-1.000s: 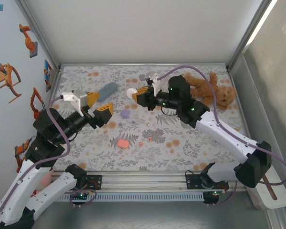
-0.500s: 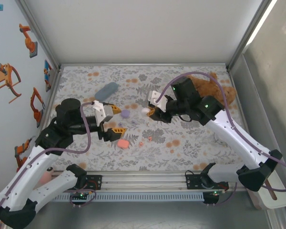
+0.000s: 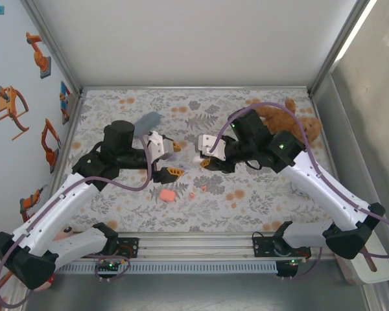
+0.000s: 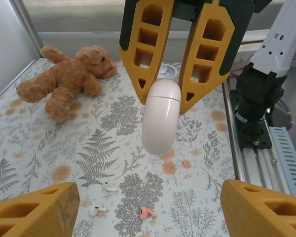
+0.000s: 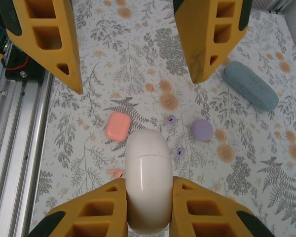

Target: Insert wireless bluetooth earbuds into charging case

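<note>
1. While the right claw [image 5: 149, 186] is closed on a white charging case [image 5: 148, 168], its two yellow fingers pinch the case's sides. The case's rounded end juts out past the fingertips. A thin seam crosses the case, and the lid looks shut.
2. Facing it, the left claw [image 3: 171, 159] is spread wide with nothing between its fingers. Seen from above, the two claws point at each other over the desk [image 3: 259, 194], close but apart, and the held case sits in the gap between them.
3. From the left wrist, one pink earbud [image 4: 147, 213] lies on the desk below the held case, in line with the left claw's open gap. Two white earbuds [image 4: 108, 186] lie just to its left.
4. From the right wrist, two lilac earbuds [image 5: 170, 119] lie on the desk just beyond the tip of the held case, under the space between the left claw's fingers. All these earbuds lie loose on the desk, outside the cases.
5. In that same view, a pink case [image 5: 117, 126] lies just left of the held case's tip. A lilac case [image 5: 202, 129] lies to its right, beside the lilac earbuds.
6. From above, a grey-blue case [image 3: 146, 121] lies beyond the left claw. A teddy bear [image 3: 298, 126] lies beyond the right claw's arm, towards the far right corner.
</note>
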`<state>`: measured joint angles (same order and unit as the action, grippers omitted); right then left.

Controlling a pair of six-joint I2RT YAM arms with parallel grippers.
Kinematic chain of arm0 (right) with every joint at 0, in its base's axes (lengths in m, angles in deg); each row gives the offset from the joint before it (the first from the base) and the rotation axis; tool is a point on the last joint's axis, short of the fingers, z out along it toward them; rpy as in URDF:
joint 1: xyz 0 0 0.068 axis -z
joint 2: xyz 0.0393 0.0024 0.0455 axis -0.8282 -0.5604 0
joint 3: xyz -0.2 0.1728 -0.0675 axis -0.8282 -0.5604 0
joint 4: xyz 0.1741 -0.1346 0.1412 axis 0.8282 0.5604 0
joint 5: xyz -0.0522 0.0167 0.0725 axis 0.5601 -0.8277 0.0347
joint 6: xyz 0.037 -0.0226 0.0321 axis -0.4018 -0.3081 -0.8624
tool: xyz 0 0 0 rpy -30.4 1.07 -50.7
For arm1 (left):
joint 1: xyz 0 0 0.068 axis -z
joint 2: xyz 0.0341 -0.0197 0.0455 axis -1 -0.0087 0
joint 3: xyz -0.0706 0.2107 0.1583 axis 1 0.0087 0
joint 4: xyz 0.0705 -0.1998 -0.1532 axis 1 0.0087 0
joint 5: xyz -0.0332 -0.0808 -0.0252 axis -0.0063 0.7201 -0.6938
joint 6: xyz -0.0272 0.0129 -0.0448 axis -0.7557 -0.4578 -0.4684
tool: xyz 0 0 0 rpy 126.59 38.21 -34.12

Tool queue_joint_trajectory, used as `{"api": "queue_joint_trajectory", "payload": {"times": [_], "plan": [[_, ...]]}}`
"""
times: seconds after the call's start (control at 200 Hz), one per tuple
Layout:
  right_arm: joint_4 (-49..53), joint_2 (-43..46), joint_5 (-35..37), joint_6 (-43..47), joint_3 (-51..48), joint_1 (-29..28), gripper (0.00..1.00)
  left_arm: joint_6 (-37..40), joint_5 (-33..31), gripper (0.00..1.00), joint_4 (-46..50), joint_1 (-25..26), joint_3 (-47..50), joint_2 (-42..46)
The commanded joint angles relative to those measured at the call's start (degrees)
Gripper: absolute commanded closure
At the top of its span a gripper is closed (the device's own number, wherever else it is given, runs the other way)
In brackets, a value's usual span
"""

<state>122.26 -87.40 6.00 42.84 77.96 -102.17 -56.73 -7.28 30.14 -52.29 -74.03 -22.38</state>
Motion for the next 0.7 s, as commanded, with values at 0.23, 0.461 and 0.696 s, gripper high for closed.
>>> {"api": "queue_joint_trajectory", "payload": {"times": [0.23,0.461,0.696], "plan": [[-0.41,0.08,1.23,0.86,2.84,-1.71,0.94,3.92,1.54,0.35,-2.25,3.46,-3.35,-3.24],[-0.25,-0.94,2.25,0.82,3.43,-2.14,0.94,4.49,0.80,0.42,-2.27,5.05,-4.09,-4.69],[-0.18,-1.42,2.57,0.56,3.63,-2.42,0.94,4.75,0.32,0.48,-2.38,5.86,-4.67,-5.80]]}}
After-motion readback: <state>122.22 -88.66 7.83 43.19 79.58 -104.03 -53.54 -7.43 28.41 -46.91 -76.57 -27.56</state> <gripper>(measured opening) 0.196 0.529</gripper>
